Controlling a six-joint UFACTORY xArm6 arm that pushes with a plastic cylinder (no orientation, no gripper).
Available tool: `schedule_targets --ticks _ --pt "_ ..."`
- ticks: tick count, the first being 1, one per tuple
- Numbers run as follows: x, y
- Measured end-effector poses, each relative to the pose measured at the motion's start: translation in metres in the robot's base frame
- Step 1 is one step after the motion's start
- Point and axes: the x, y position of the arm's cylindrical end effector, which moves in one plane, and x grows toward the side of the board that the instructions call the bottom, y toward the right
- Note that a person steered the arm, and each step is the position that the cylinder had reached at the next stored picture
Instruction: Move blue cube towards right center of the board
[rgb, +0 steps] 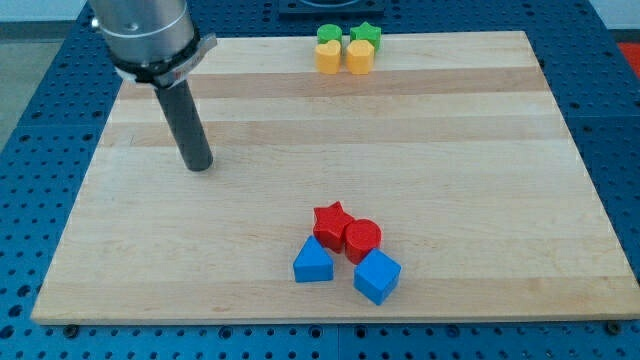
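Note:
The blue cube (377, 276) lies near the view's bottom edge of the wooden board (480, 150), a little right of the middle. It touches a red cylinder (362, 239) just above it. A red star (332, 221) and a blue triangular block (313, 262) sit close to its left. My tip (199, 165) rests on the board at the view's upper left, far from the blue cube and touching no block.
At the view's top centre a tight cluster holds a green block (328, 37), a green star (367, 34), a yellow block (328, 58) and a yellow heart (360, 56). The board lies on a blue perforated table (30, 120).

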Motion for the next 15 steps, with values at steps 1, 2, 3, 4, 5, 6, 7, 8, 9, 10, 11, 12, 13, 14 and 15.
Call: schedule_targets --ticks 1,2,3,4,5,6,7,8,9,10,11,12,13,14,15 --pt "0.036 0.002" --pt "0.079 0.002" --pt "0.120 0.013" --pt "0.152 0.031" --pt "0.170 0.068" --pt "0.172 0.110" --pt "0.172 0.152" --pt "0.171 0.189" --pt "0.161 0.204" --pt "0.147 0.218" --pt "0.130 0.220" --pt "0.122 0.220" --pt "0.122 0.238" --pt "0.122 0.245" --pt "0.121 0.245"
